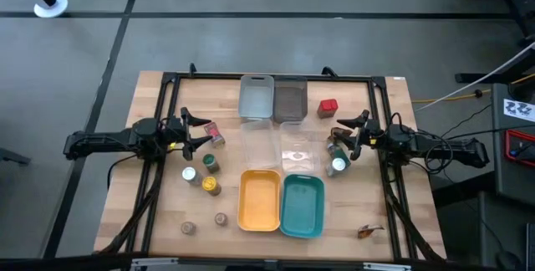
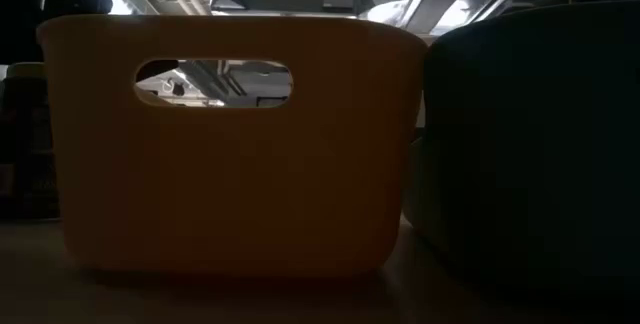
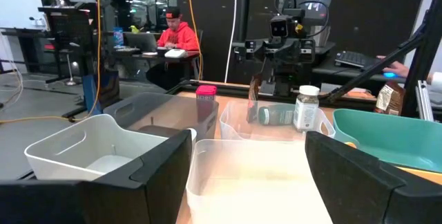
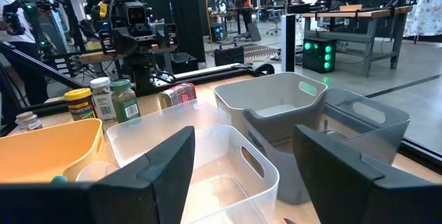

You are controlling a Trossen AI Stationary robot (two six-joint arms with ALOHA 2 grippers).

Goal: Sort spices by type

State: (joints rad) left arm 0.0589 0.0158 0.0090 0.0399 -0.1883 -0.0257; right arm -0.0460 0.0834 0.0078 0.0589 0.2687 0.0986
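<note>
The left gripper (image 1: 196, 131) hovers near the table's (image 1: 150, 120) left edge, its fingers spread wide and empty, pointing toward the middle. Just past its fingertips a red-patterned tin (image 1: 215, 134) lies on the wood. Nearer the front edge stand a white-lidded jar (image 1: 189, 174), a green-lidded jar (image 1: 210, 162) and a yellow-lidded jar (image 1: 212, 186), close together. Two small brown jars (image 1: 189, 228) sit by the front left corner, slightly apart from each other.

In the middle, six trays form two columns. At the back edge a light grey tray (image 1: 257, 97) stands beside a dark grey tray (image 1: 290, 99). Two clear trays (image 1: 262, 147) come next, side by side. At the front a yellow tray (image 1: 260, 199) touches a teal tray (image 1: 303, 206). All six look empty from above. In the low view the yellow tray's wall fills the picture, with the teal one dark beside it.

A red boxy tin (image 1: 328, 107) rests near the back right, just beside the dark grey tray. The right gripper (image 1: 349, 137) hangs near the right edge, its fingers apart and holding nothing, aimed at the middle. Under and just in front of it stands a white-lidded bottle (image 1: 338, 165) and, touching it, a green jar (image 1: 333, 148) lies on its side. A brown packet (image 1: 369, 232) lies by the front right corner.

In the left wrist view a person (image 3: 178, 36) in a red top sits at a desk in the room beyond the table
</note>
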